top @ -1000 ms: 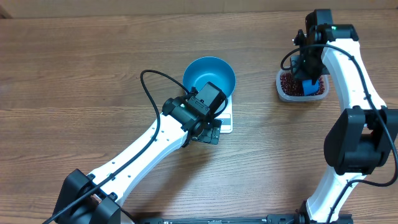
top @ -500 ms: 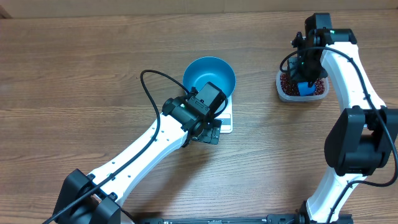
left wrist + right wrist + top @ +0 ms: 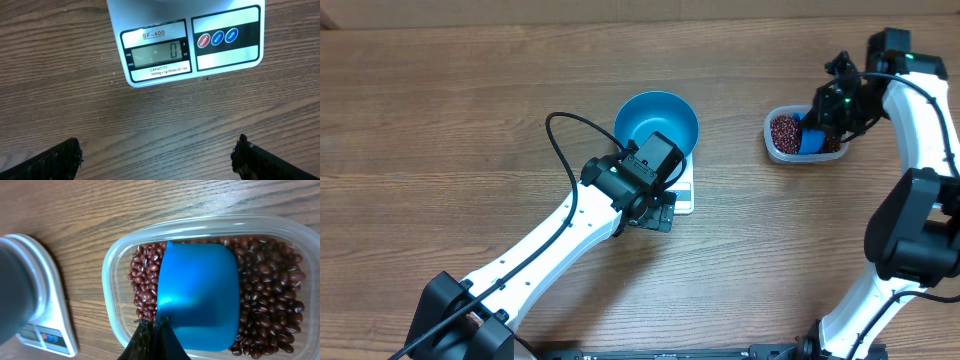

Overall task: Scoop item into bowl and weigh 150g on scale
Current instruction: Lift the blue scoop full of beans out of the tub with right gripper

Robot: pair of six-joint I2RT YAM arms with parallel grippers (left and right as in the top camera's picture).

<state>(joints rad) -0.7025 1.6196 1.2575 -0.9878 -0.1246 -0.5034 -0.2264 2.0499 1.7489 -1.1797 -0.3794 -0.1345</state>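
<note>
The blue bowl stands empty on the white scale, whose display reads 0 in the left wrist view. My left gripper is open over bare wood just in front of the scale. Dark red-brown beans fill a clear tub at the right. My right gripper is shut on the handle of a small blue scoop. The scoop sits in the beans with its back up. From overhead the right gripper is at the tub's right side.
The left arm's black cable loops over the table to the left of the bowl. The tub's rim stands a short way right of the scale's corner. Bare wood lies all around.
The right arm has swung out to the right, so its wrist now reaches the tub from the right and the scoop lies flatter in the beans. The left arm has not moved.
</note>
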